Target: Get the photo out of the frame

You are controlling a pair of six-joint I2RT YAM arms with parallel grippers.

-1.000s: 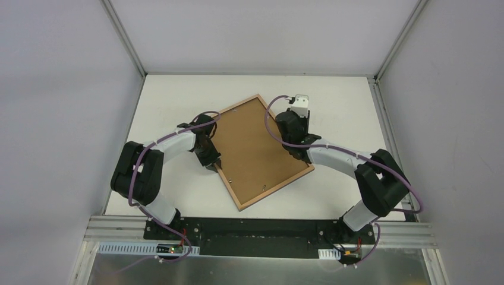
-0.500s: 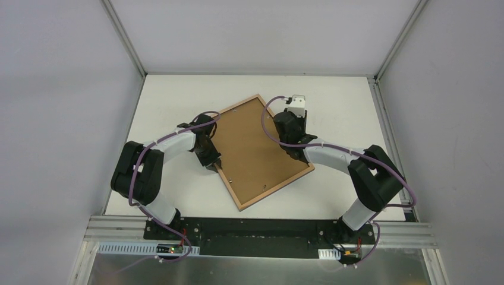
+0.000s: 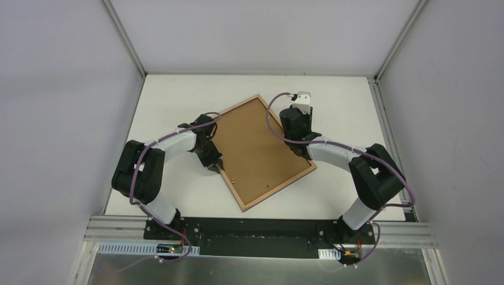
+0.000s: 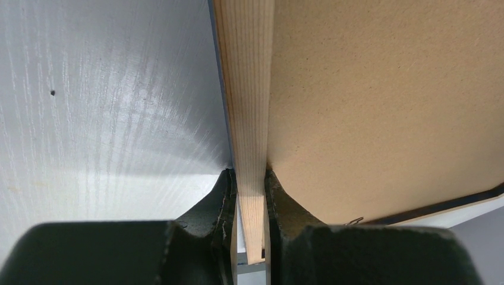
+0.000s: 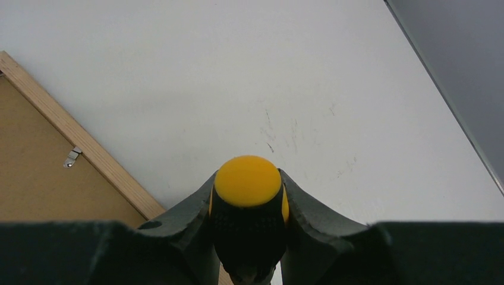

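Note:
The frame [image 3: 261, 151] lies face down on the white table, showing its light wood rim and brown backing board [image 4: 386, 107]. The photo is hidden under the board. My left gripper [image 3: 215, 163] is shut on the frame's left rim [image 4: 249, 119], one finger on each side of it [image 4: 250, 196]. My right gripper [image 3: 294, 133] hovers at the frame's right rim [image 5: 77, 139] and is shut on a screwdriver with a yellow and black handle [image 5: 248, 184]. The screwdriver's tip is hidden.
A small metal clip [image 5: 72, 157] sits on the backing by the right rim, and another [image 4: 355, 221] shows near the lower edge. Grey walls and aluminium posts [image 3: 125, 41] enclose the white table [image 3: 333, 95] on three sides.
The frame has slid slightly to the right with my left gripper still on its rim. My right wrist shifted left, then back to the right and a little farther away.

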